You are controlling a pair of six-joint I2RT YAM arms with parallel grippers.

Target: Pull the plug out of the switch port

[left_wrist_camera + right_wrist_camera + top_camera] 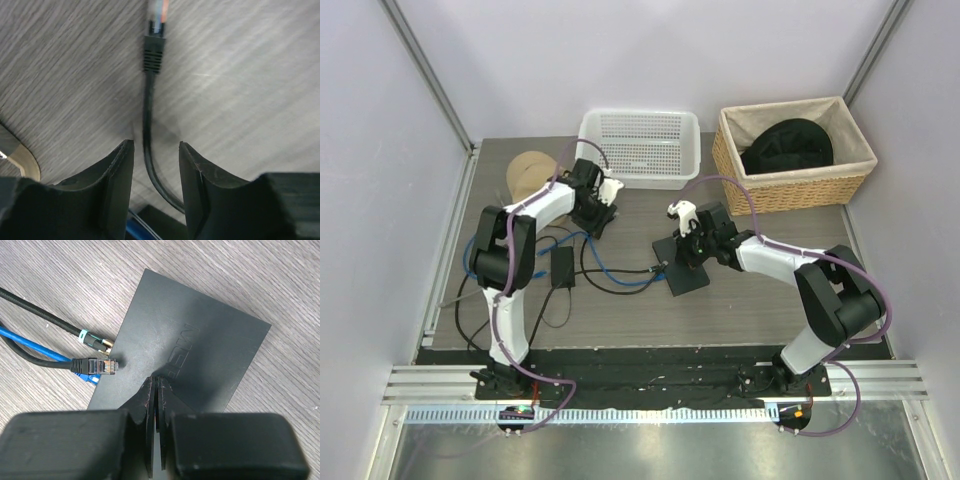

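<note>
Top view: the left hand (pixel 596 220) is well apart from the flat matte-black rectangular switch (pixel 682 277). The right hand (pixel 689 241) pins the switch mid-bench.

Left wrist: the hand is spread, straddling a thin black cable (pixel 147 115). Its clear-tipped plug (pixel 155 31) lies free on the grey wood-grain bench (pixel 250 75). Lift straight up so it doesn't snag.

Right wrist: the fingers are pressed together on the switch top. A black-booted connector (pixel 95 365) rests at the port edge, seating unclear. Press down firmly.

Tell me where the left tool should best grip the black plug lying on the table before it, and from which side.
Probably the ribbed black boot behind the clear connector, from above, one finger on each long side. It lies flat, in line with the open left tool, whose fingers straddle its cable.
</note>
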